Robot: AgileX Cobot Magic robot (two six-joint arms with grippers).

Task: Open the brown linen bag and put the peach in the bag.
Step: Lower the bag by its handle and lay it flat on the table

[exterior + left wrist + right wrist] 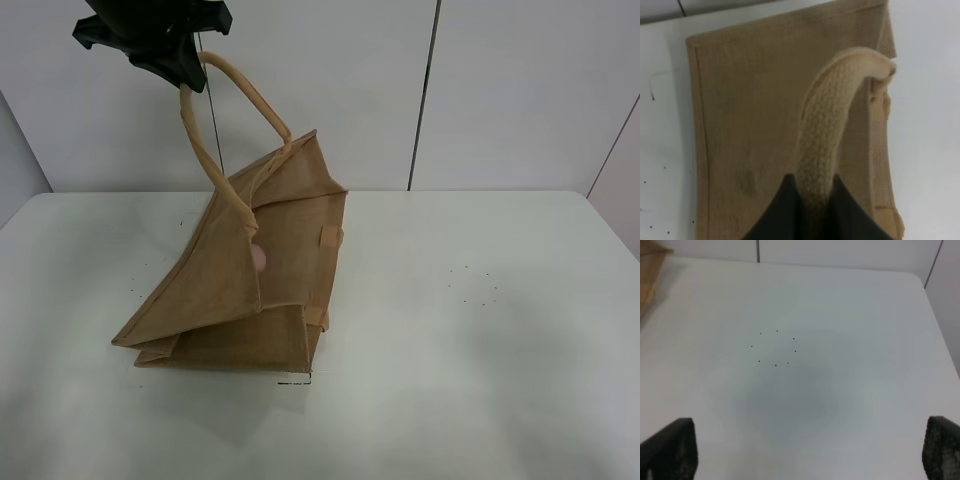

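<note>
The brown linen bag [230, 280] lies on the white table with its mouth pulled open and one side lifted. My left gripper [170, 65] is high at the upper left, shut on one beige handle [240, 85]. The left wrist view shows that handle [825, 130] pinched between the dark jaws of the left gripper [815, 205], with the bag [750, 100] below. The peach [259, 257] shows as a small pink patch inside the bag's mouth, mostly hidden by the lifted side. My right gripper [810, 455] is open over bare table, its fingertips [675, 445] wide apart and holding nothing.
The white table [480, 330] stretches to the right of the bag, with small dark specks on it. A corner of the bag [647, 275] shows at the edge of the right wrist view. White wall panels stand behind the table.
</note>
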